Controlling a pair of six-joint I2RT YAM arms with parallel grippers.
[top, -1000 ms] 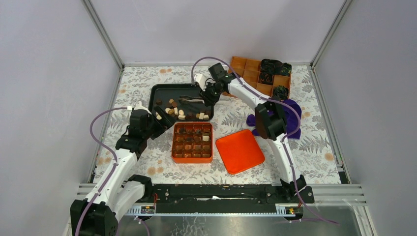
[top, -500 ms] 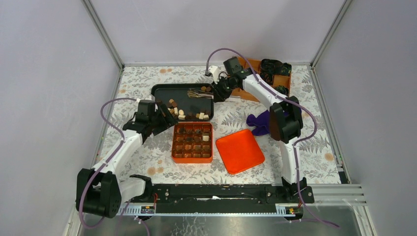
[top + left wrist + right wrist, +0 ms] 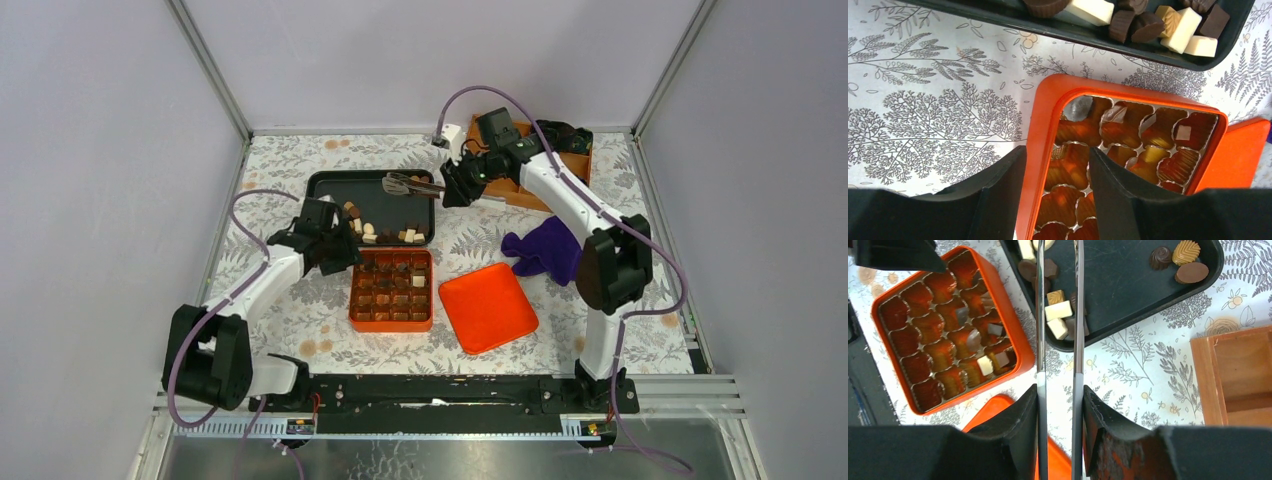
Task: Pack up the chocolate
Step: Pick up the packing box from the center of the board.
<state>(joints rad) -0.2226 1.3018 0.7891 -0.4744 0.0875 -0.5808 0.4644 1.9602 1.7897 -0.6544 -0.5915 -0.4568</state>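
Loose chocolate in dark brown, light brown and cream-white lies in a black tray, seen close in the left wrist view as chocolate. Just in front of the tray stands an orange box with a gold-lined grid holding several pieces. My left gripper is open and straddles the box's left wall, one finger outside and one inside. My right gripper is shut on metal tongs, whose tips hang above a bare part of the tray.
An orange lid lies right of the box. A purple cloth sits beyond the lid. A wooden compartment tray with black-and-green bundles stands at the back right. The patterned table ends at metal frame rails.
My left gripper moved down to the orange box's left wall and its jaws narrowed. My right arm swung right and back, carrying the tongs toward the black tray's far right corner.
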